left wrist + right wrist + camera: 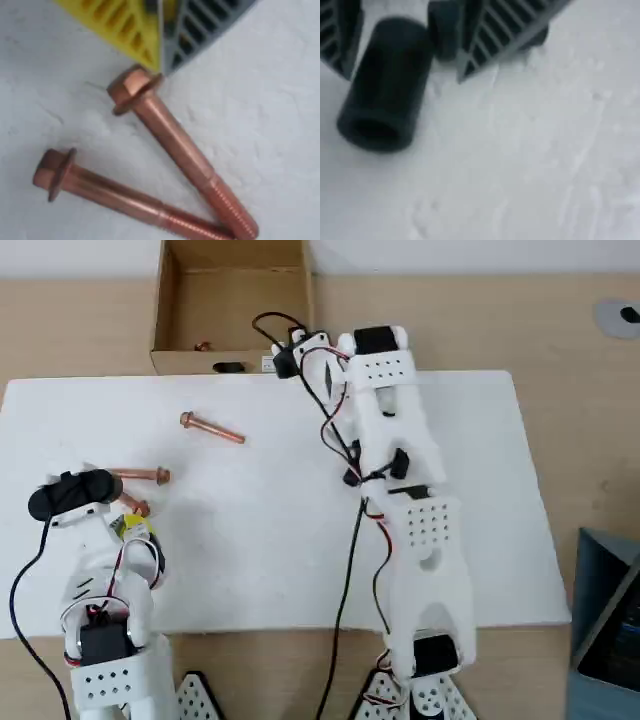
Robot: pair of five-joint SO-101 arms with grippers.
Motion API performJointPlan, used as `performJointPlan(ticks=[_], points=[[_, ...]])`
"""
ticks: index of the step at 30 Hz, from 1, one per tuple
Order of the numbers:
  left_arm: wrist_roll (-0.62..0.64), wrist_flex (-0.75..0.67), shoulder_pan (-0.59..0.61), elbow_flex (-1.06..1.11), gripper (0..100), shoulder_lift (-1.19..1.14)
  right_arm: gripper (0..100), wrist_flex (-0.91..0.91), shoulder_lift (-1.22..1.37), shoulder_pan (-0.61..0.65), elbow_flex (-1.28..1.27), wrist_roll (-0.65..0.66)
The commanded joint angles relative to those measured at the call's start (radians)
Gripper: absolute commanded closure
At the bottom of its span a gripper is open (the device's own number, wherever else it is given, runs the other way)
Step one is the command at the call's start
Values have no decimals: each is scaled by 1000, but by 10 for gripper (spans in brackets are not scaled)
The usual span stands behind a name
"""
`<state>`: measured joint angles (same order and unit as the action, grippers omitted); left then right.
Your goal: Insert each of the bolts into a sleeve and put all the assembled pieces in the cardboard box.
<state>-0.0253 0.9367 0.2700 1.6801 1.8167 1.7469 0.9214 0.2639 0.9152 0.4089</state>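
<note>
Pincer (160,62) on left shut, tips touching bolt (175,140) head.

Wooden table (80,330): white mat (260,540), cardboard box (165,310). On mat: 3 bolts (212,428), black sleeves (385,85).

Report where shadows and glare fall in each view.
High view: even light, the cardboard box shaded inside, a thin shadow beside the lone bolt on the white mat. Left wrist view: pale glare streaks along the bolt by the jaws and the second bolt. Right wrist view: a black sleeve casts a soft shadow; its bore is dark.
</note>
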Motion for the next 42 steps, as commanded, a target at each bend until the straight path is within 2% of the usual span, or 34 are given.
performJointPlan(ticks=[1,4,8,16,22,27,32,39,42], points=[[-2,-17,5,11,998,8,839,-6,33,-4,68,11],[-2,-17,5,11,998,8,852,-6,71,-5,84,9],[-2,-17,5,11,998,8,994,-6,116,-1,97,8],[-2,-18,5,11,998,8,988,40,74,10,200,2],[-3,-18,-12,5,998,5,988,43,-107,21,186,-23],[-55,-17,-58,5,998,5,988,43,-286,28,48,-26],[-54,-15,-55,5,998,5,988,43,-495,21,-134,-26],[-54,-15,-52,6,998,5,988,41,-906,19,-504,-28],[-55,-14,-52,5,998,5,988,41,-1107,8,-684,-83]])
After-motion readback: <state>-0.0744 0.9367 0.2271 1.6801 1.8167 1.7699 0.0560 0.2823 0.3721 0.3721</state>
